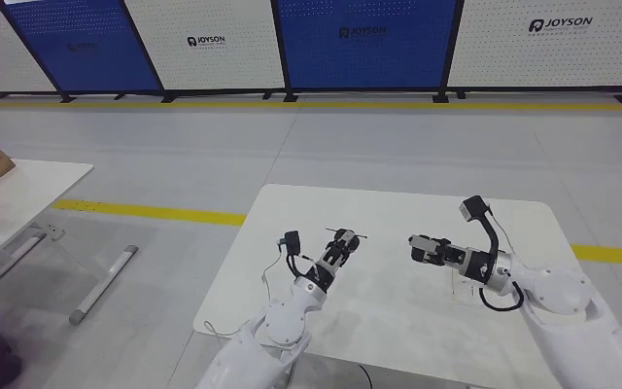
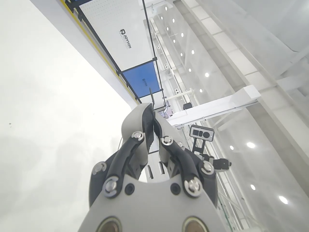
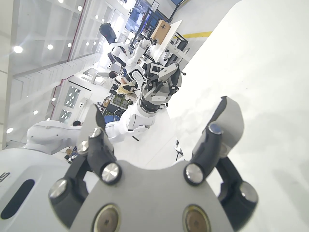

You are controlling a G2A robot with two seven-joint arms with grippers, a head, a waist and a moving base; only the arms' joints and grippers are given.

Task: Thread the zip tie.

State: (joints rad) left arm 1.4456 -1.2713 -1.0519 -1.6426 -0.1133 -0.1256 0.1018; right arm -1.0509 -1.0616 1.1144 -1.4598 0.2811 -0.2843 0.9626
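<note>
A thin black zip tie (image 1: 356, 234) is pinched crosswise in my left gripper (image 1: 345, 240), which is held above the middle of the white table (image 1: 408, 331). In the left wrist view the left gripper (image 2: 152, 108) is shut on the zip tie (image 2: 151, 96), and a short black end sticks out past the fingertips. My right gripper (image 1: 413, 248) hangs a short way to the right at about the same height, facing the left one. In the right wrist view the right gripper (image 3: 160, 108) is open with nothing between its fingers, and the left gripper (image 3: 169, 72) shows beyond it.
A second white table (image 1: 39, 185) stands at the far left, with its metal foot resting on the floor. Yellow floor lines and blue and white panels run behind the work table.
</note>
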